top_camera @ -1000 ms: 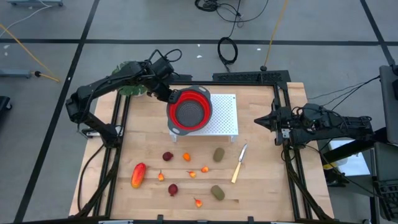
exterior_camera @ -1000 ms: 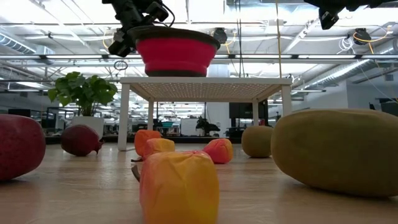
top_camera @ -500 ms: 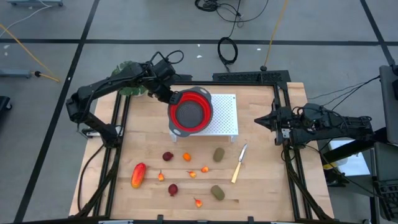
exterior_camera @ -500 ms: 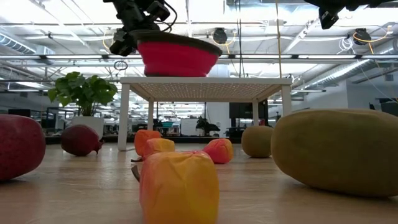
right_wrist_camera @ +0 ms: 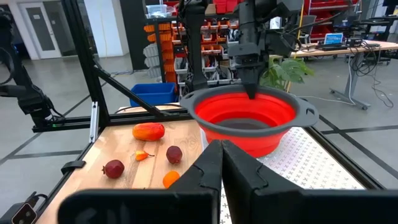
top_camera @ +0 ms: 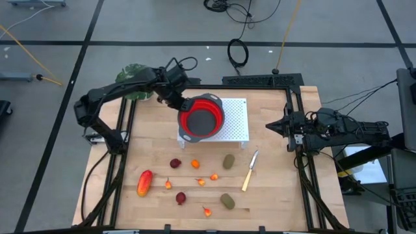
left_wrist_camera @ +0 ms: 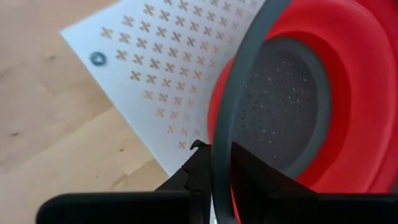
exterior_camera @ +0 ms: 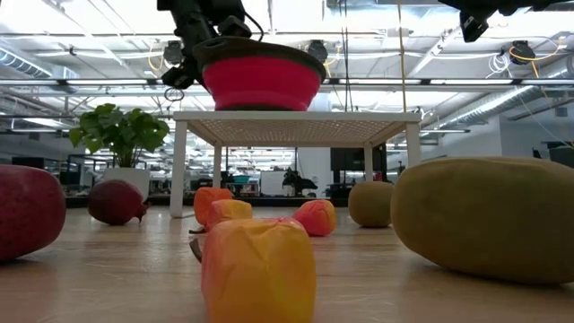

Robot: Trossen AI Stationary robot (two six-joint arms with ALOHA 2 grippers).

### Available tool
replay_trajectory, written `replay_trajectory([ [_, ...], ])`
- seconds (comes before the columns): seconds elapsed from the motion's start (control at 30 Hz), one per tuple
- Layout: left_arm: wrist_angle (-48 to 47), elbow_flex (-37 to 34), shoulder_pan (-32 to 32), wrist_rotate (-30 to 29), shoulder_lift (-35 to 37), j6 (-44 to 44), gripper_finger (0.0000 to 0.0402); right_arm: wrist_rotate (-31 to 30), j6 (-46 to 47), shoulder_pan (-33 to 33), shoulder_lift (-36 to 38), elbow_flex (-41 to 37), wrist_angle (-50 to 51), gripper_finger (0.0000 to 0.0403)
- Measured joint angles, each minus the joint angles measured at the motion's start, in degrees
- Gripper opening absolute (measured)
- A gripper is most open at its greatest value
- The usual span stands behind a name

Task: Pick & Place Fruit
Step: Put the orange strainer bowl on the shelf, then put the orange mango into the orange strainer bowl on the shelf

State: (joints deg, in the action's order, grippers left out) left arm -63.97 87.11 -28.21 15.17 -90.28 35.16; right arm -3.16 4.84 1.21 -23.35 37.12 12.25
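One bowl [top_camera: 201, 117] shifted right, L tool [top_camera: 180, 104] on rim

In the low view a dark red fruit [exterior_camera: 29, 212] is cut by the edge at nine o'clock. An olive fruit [exterior_camera: 489, 218] runs off at three. The nearest fruit [exterior_camera: 258, 269] is blurred and cut at six.
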Motion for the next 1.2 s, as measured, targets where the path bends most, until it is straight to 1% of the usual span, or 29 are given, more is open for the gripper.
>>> replay_trajectory([
  [0.1, -0.6, 0.0, -0.1, -0.2, 0.1, 0.0, 0.005, 0.0, 0.0, 0.0, 0.0, 0.0, 0.0, 0.0],
  [0.2, -0.9, 0.0, -0.1, -0.2, 0.0, -0.6, 0.0062, 0.0, 0.0, 0.0, 0.0, 0.0, 0.0, 0.0],
  [0.37, -1.2, 0.0, -0.3, -0.3, 0.1, -1.6, 0.01, 0.0, 0.0, 0.0, 0.0, 0.0, 0.0, 0.0],
  [0.53, -3.8, 0.0, -1.5, -0.3, 0.1, -1.9, 0.014, 0.0, 0.0, 0.0, 0.0, 0.0, 0.0, 0.0],
  [0.7, -4.0, 0.2, -2.4, -0.2, 0.2, -1.6, 0.0165, 0.0, 0.0, 0.0, 0.0, 0.0, 0.0, 0.0],
  [0.93, -3.4, 0.4, -2.9, 1.1, 2.1, -1.5, 0.0173, 0.0, 0.0, 0.0, 0.0, 0.0, 0.0, 0.0],
  [1.07, -3.4, 0.4, -3.1, 1.1, 4.9, -0.8, 0.0173, 0.0, 0.0, 0.0, 0.0, 0.0, 0.0, 0.0],
  [1.2, -3.3, 0.4, -3.1, -0.3, 8.5, 0.6, 0.0173, 0.0, 0.0, 0.0, 0.0, 0.0, 0.0, 0.0],
])
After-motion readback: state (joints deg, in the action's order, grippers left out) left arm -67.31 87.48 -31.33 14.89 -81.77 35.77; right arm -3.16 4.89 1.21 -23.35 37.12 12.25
